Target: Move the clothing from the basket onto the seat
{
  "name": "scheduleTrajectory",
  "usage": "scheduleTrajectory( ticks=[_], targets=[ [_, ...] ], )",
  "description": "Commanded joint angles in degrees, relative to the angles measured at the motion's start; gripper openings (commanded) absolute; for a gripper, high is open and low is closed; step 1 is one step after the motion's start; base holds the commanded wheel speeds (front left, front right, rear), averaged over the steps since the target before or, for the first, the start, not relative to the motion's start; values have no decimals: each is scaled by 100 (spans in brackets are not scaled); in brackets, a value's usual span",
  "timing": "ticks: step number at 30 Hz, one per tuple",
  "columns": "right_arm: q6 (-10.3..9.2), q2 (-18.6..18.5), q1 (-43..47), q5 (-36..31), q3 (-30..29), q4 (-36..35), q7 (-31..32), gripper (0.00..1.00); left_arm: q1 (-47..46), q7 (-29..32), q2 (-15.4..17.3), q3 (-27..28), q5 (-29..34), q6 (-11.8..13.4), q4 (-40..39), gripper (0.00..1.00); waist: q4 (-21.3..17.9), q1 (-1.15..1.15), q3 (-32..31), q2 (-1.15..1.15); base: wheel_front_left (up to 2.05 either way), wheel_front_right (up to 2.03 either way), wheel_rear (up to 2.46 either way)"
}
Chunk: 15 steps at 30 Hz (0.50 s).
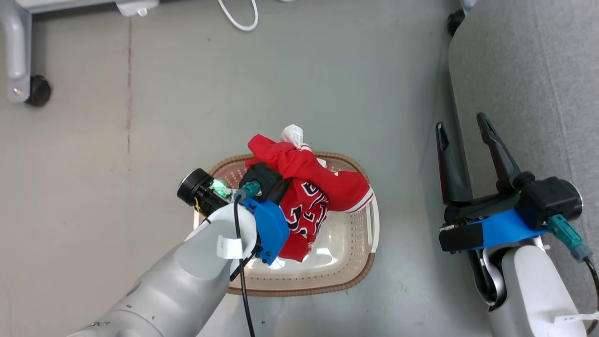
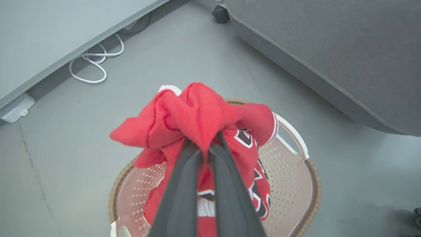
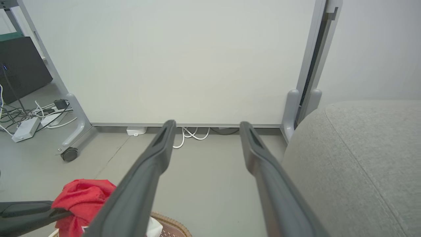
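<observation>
Left hand [image 2: 206,143] clamped on red clothing [image 2: 197,108], above basket [image 2: 292,177], right hand [image 1: 461,122] spread

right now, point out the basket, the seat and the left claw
basket [image 1: 299,291]: head view, lower brown rim
seat [image 1: 538,70]: head view, bare grey fabric
left claw [image 2: 206,146]: left wrist view, between fingertips pinching the clothing [image 2: 197,108]

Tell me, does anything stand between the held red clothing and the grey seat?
Only the open right gripper, which hangs by the seat's near edge, on the basket's side. Otherwise bare floor separates the clothing, held by the left gripper, from the seat.
</observation>
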Motion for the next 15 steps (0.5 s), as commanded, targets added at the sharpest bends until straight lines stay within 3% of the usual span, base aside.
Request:
scheduleTrajectory(
  ticks=[1,15],
  targets=[
    [3,-24,74,3,-15,14,-22,100,-34,-47,38,118,-7,-5,-115,0,47,1,-255,0,0,0,0],
    [3,-24,561,108,-53,156,-22,100,88,-43,291,1181,596,150,-1173,0,84,1,-1104,0,0,0,0]
  ],
)
